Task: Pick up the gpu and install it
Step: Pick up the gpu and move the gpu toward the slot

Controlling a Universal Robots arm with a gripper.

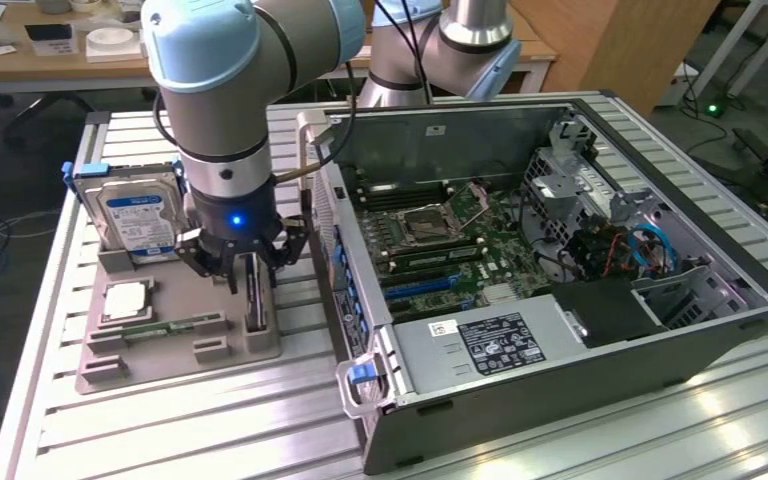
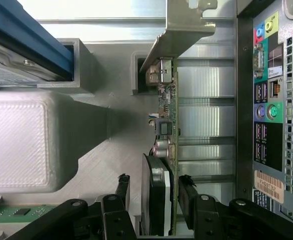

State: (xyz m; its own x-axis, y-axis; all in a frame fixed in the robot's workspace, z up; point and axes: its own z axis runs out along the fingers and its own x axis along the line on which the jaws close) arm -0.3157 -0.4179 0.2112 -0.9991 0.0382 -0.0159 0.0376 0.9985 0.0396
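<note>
One gpu (image 2: 164, 150), one hard drive (image 1: 137, 220), one memory stick (image 1: 171, 328) and one processor chip (image 1: 128, 300), all on one gray tray (image 1: 157, 365). Gripper (image 2: 155, 189) jaws spread, straddling the gpu, gap on the cooler side, not pinching. Gpu stands on edge in the tray's slot: green board, black cooler, silver bracket.

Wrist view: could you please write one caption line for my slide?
Open gripper straddles the gpu, which stands on edge in its gray holder beside the computer case.
</note>
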